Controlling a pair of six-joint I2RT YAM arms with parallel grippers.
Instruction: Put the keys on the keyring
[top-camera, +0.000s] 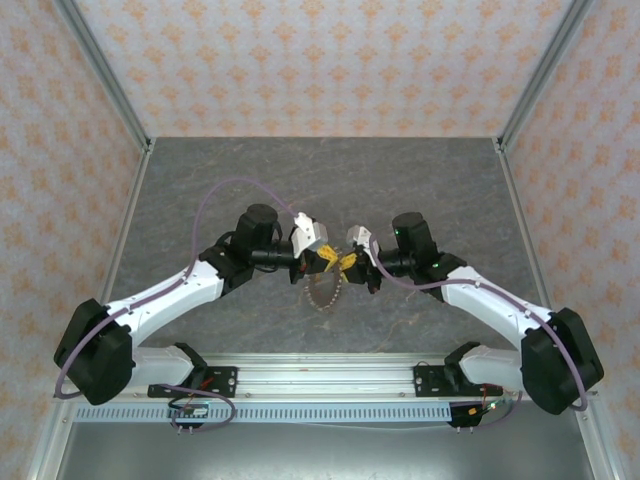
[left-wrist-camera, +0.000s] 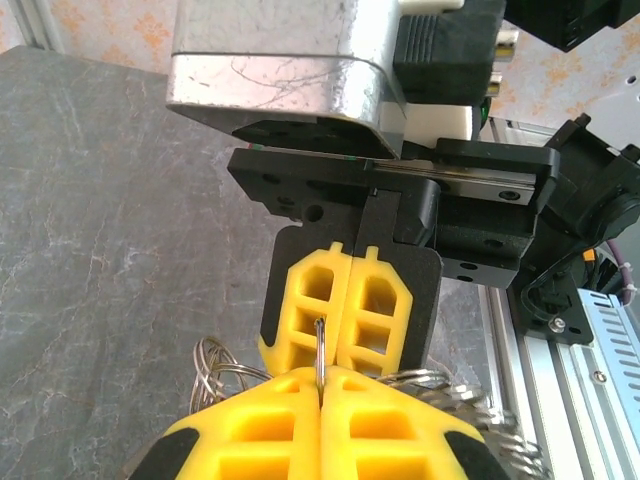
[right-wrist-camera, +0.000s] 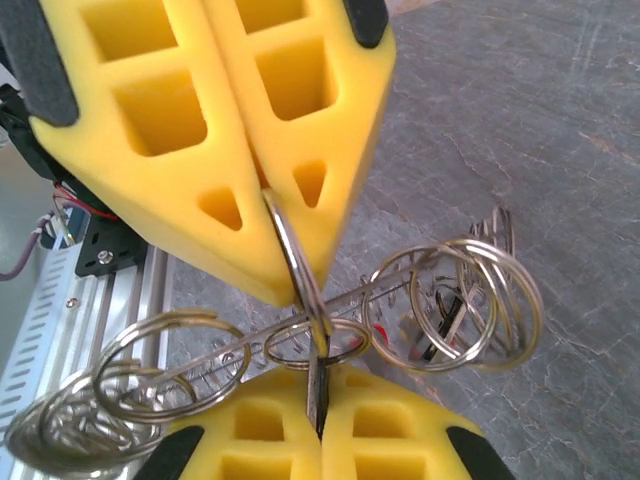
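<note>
**2 grippers pinch 1 ring mid-table**

From the near edge, both arms bend inward and meet tip to tip over the grey table (top-camera: 200, 200). The left gripper (top-camera: 326, 262) and right gripper (top-camera: 351, 262) are each clamped fully closed on the same thin wire loop of the keyring (right-wrist-camera: 283, 240). Its other loops hang just below the yellow fingers (right-wrist-camera: 250, 430).

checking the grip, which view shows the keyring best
Right wrist: the keyring spreads across the frame, its wire loops sharp and close. Left wrist shows a few loops peeking behind the yellow fingers. Top external shows it as a small, distant beaded loop.
</note>
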